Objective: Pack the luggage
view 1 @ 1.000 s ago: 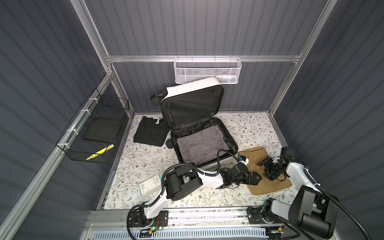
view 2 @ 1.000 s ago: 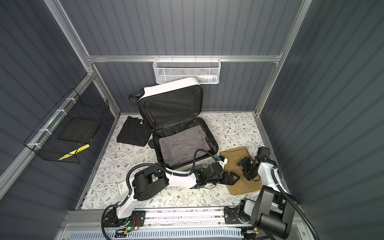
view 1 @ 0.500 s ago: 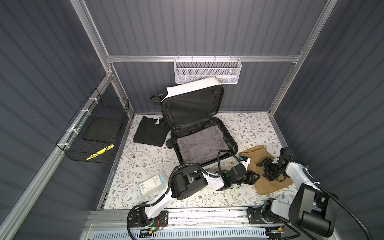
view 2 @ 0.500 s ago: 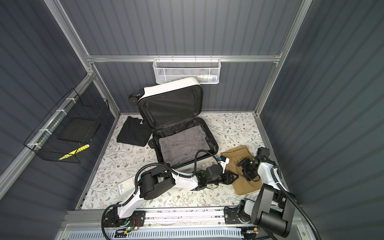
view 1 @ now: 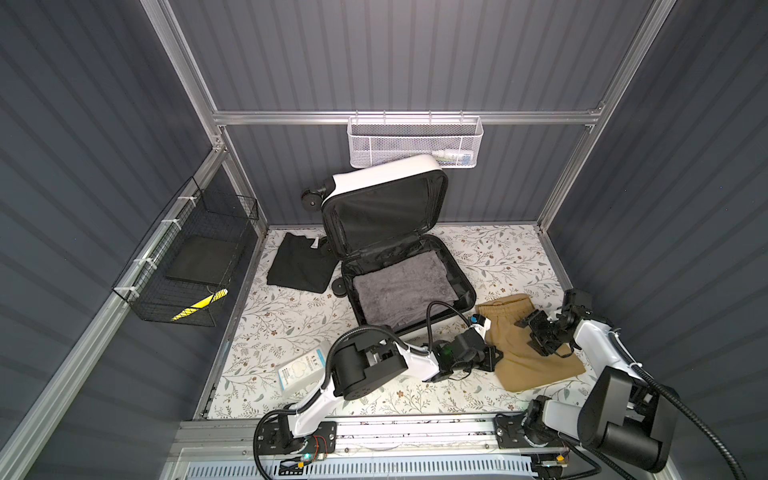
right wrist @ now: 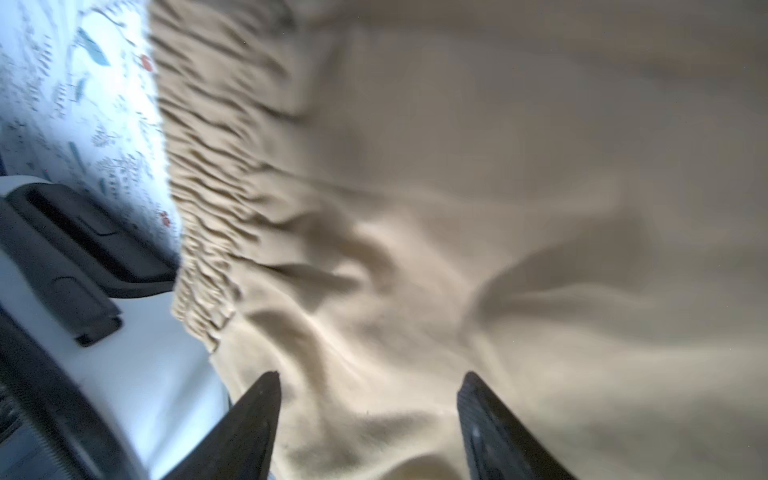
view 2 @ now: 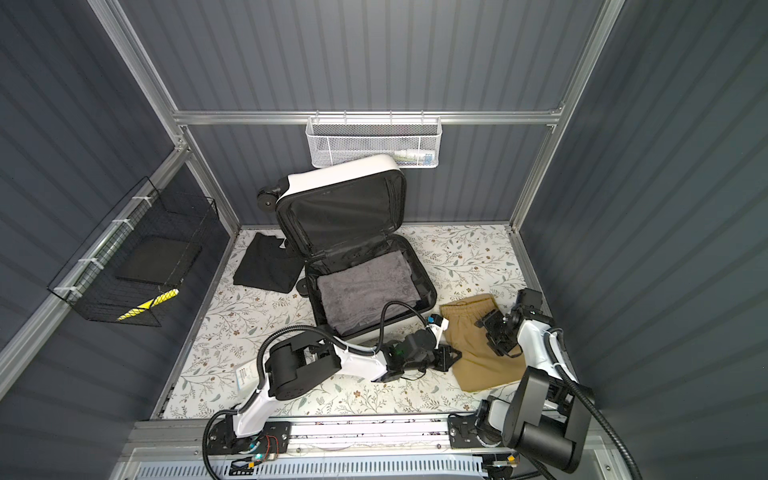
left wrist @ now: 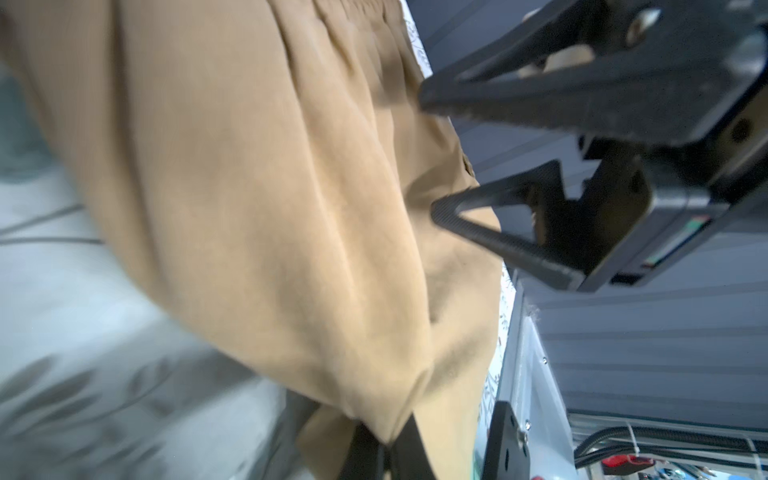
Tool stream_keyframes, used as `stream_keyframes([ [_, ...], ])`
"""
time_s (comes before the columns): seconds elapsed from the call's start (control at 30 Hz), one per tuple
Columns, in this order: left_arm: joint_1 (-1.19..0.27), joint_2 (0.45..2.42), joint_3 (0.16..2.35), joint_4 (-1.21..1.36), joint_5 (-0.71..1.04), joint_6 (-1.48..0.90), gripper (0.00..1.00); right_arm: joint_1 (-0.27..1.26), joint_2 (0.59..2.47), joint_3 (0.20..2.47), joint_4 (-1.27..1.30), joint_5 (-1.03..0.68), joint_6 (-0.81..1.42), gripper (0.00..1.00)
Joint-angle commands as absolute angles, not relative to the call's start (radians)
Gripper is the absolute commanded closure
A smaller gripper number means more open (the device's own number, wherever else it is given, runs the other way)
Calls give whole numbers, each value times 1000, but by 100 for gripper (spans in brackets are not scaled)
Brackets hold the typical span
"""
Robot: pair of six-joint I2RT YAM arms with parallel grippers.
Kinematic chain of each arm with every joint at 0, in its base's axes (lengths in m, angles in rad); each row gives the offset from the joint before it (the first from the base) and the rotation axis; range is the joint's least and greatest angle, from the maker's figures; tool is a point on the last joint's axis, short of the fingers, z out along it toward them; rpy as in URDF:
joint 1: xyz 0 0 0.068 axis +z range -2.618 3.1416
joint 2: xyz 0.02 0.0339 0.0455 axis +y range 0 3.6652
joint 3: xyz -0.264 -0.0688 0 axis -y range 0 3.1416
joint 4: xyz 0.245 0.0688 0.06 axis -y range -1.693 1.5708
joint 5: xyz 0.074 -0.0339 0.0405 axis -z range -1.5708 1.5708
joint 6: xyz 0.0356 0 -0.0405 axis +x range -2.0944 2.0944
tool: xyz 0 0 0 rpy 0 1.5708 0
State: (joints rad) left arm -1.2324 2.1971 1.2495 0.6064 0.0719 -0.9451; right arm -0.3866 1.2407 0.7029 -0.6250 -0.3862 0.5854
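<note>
The luggage lies open at the back. Its white lid leans on the wall and a grey towel fills the lower half. A tan garment is spread on the floor to the right of it. My left gripper is shut on the garment's near left edge, with cloth pinched between the jaws. My right gripper hangs open just above the garment's far right part, with only cloth below its fingers.
A folded black garment lies left of the luggage. A white packet sits by the left arm's base. A white mesh basket hangs on the back wall. A black wire basket hangs on the left wall. The aluminium rail bounds the front.
My left gripper has gone from open to shut on the tan garment's edge, and the cloth there is bunched up. The right gripper stays open over the garment.
</note>
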Motion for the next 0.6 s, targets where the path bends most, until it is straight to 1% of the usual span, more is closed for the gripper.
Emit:
stream_keyframes([
  [0.0,-1199,2118,1247,483,78,-863,100,-395,1243,750,-669,-392,571,30],
  [0.13,-1177,2094,1293,347,120,-801,100,-400,1237,751,-679,-383,571,30],
  [0.17,-1177,2086,1303,316,127,-786,89,-402,1235,743,-678,-379,569,30],
  [0.23,-1176,2076,1315,272,140,-775,49,-409,1225,712,-666,-379,574,30],
  [0.27,-1178,2068,1312,256,145,-774,35,-413,1220,693,-657,-379,575,30],
  [0.33,-1180,2049,1301,230,144,-776,19,-419,1216,664,-642,-381,574,30],
  [0.37,-1182,2035,1289,221,144,-777,14,-423,1217,650,-637,-382,575,30],
  [0.43,-1186,2013,1267,201,138,-784,7,-428,1218,627,-626,-382,575,30],
  [0.47,-1189,2002,1255,192,138,-792,0,-430,1217,617,-620,-380,575,30],
  [0.57,-1202,1983,1220,189,138,-828,0,-436,1218,601,-608,-382,577,30],
])
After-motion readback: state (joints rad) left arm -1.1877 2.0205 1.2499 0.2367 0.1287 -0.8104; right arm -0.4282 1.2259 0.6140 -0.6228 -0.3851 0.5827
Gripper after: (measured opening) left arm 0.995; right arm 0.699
